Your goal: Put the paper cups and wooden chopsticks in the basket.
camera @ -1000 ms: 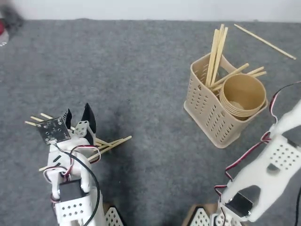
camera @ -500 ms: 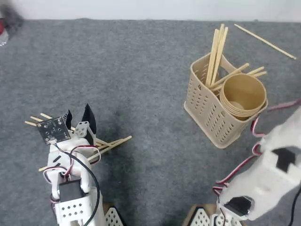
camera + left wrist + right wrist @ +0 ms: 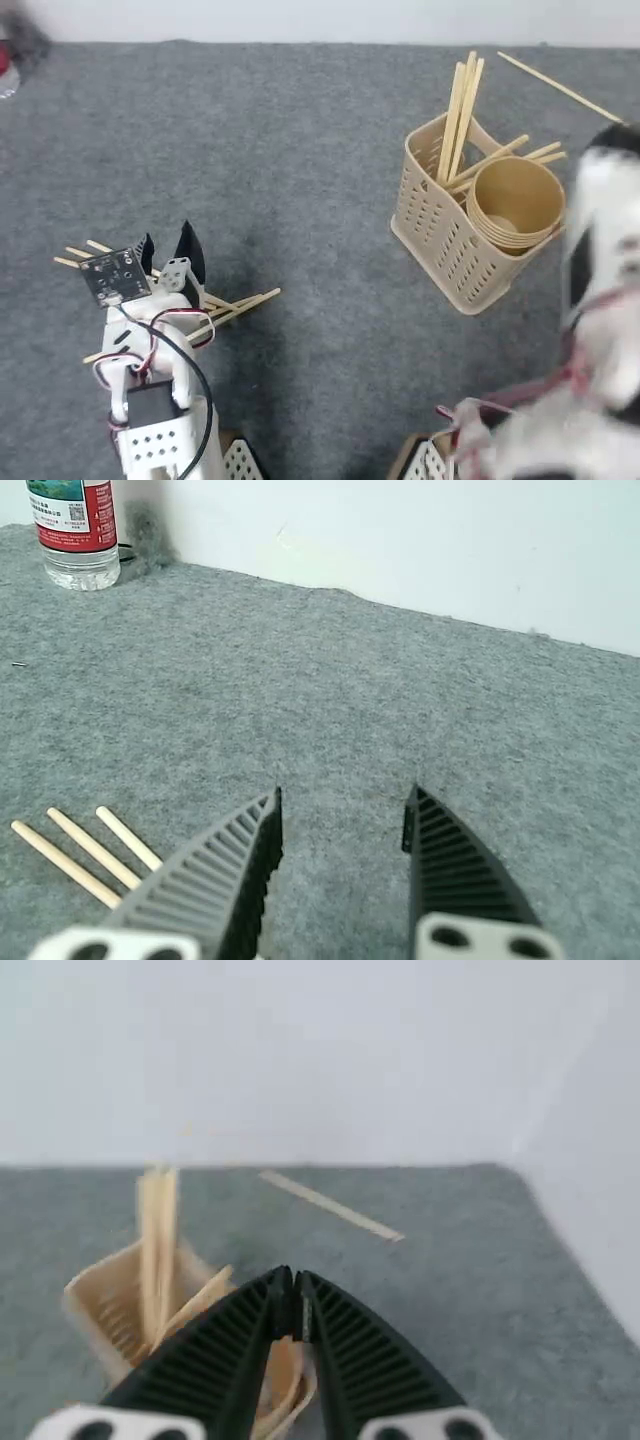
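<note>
A beige slotted basket (image 3: 440,240) stands at the right, holding stacked paper cups (image 3: 515,200) and several wooden chopsticks (image 3: 460,105). More chopsticks (image 3: 240,305) lie on the grey mat under the left arm, and one loose chopstick (image 3: 560,88) lies at the far right. My left gripper (image 3: 166,250) hovers open over the near-left pile; in its wrist view the left gripper (image 3: 345,805) is empty, with chopstick ends (image 3: 90,845) beside it. My right gripper (image 3: 292,1285) is shut and empty, to the right of the basket (image 3: 100,1310), with the loose chopstick (image 3: 330,1205) beyond it.
A plastic bottle (image 3: 75,530) stands at the far left corner by the white wall. The right arm (image 3: 600,300) appears blurred along the right edge beside the basket. Grey mat stretches open between the left arm and the basket.
The right gripper has swung leftward and nearer from beyond the right edge, toward the basket's side. The left arm and the chopsticks under it have not moved.
</note>
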